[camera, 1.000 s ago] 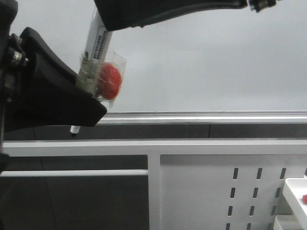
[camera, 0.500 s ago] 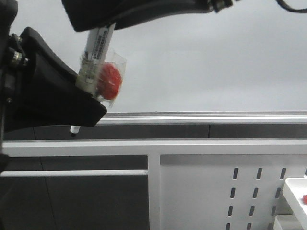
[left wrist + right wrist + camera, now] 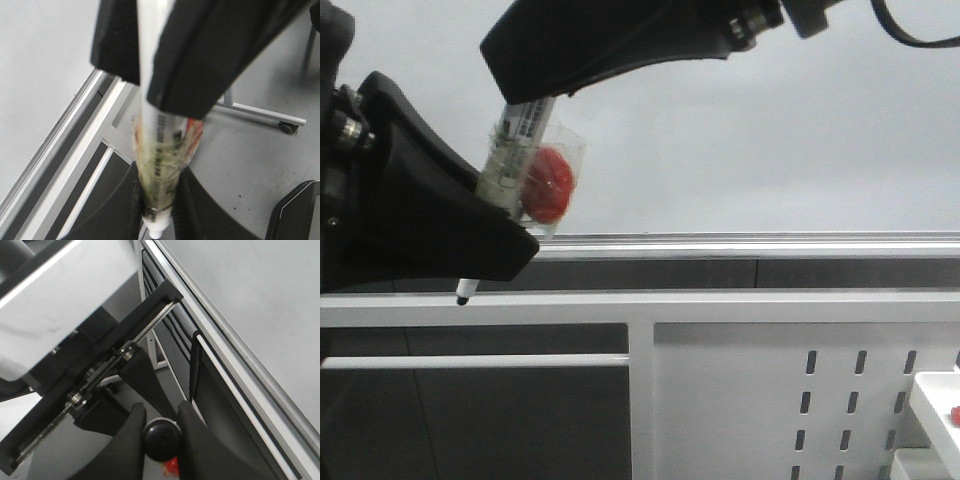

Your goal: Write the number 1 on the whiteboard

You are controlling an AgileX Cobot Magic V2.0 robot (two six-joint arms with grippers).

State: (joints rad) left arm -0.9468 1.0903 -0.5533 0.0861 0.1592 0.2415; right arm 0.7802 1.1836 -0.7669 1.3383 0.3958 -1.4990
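So the right gripper (image 3: 525, 95) has dropped back over the top end of the marker (image 3: 515, 150) compared with a second ago, and the marker's tip now pokes out lower under the left gripper (image 3: 159, 210) — looks like a handover or a re-seat. Left fingers are clamped on the marker barrel; the right ones are pinched on its black cap end. The whiteboard (image 3: 770, 140) sits behind, blank — no number 1 on it anywhere I can see, so writing hasn't started.

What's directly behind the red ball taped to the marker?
Behind the red ball is plain pale grey whiteboard, no ink stroke showing. The patch it and the marker cover stays hidden.
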